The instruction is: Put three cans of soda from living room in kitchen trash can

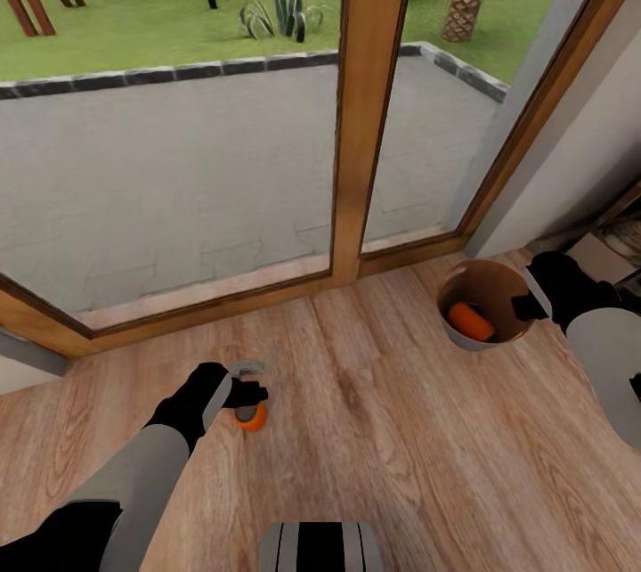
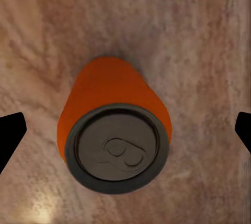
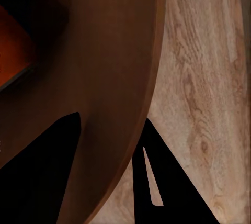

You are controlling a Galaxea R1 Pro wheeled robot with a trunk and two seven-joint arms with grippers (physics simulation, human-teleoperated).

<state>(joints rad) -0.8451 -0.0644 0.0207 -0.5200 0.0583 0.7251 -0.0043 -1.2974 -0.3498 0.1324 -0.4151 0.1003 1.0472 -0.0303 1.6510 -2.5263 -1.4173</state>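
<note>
Nearest, on the pale wood floor (image 1: 374, 429), left gripper (image 1: 252, 393) spread wide over an upright orange soda can (image 2: 112, 130), not touching; farther right, right gripper (image 1: 525, 305) clamped on the trash can (image 1: 456, 329) rim, another orange can (image 1: 471, 322) lying inside; beyond, glass doors (image 1: 178, 153).

Grey forearm shells, black wrists, black left tool (image 1: 252, 394), black right tool (image 1: 523, 305)

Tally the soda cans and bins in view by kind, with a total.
Orange soda cans: 2, one upright on the floor, one lying in the bin
Bins: 1
Total: 3
</note>
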